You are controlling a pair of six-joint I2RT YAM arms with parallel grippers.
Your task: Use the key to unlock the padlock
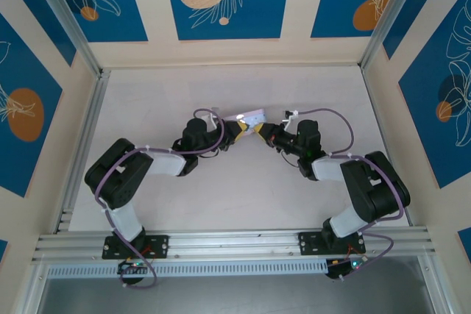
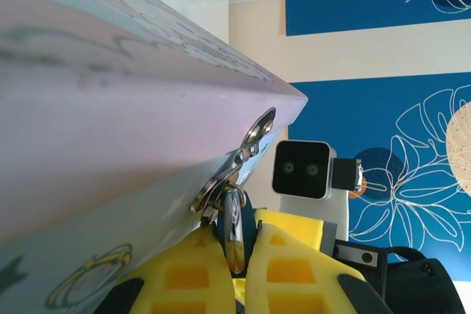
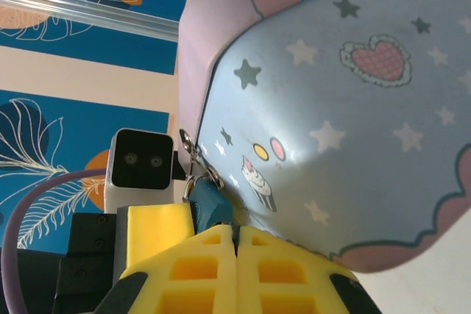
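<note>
I am clamping the padlock (image 3: pixel 210 205), hanging on the tin's (image 3: pixel 353 108) hasp (image 2: pixel 257 129) at mid-table, in my left gripper (image 2: pixel 235 244), aiming to steady it so my right gripper (image 3: pixel 235 237), fingers pressed together, meets it squarely.

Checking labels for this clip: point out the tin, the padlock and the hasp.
tin (image 3: pixel 353 123), right wrist view, starry blue face
padlock (image 3: pixel 210 207), right wrist view, teal body
hasp (image 2: pixel 250 137), left wrist view, upper metal loop

dark teal padlock (image 3: pixel 209 206), hanging at tin (image 3: pixel 353 130) clasp
</note>
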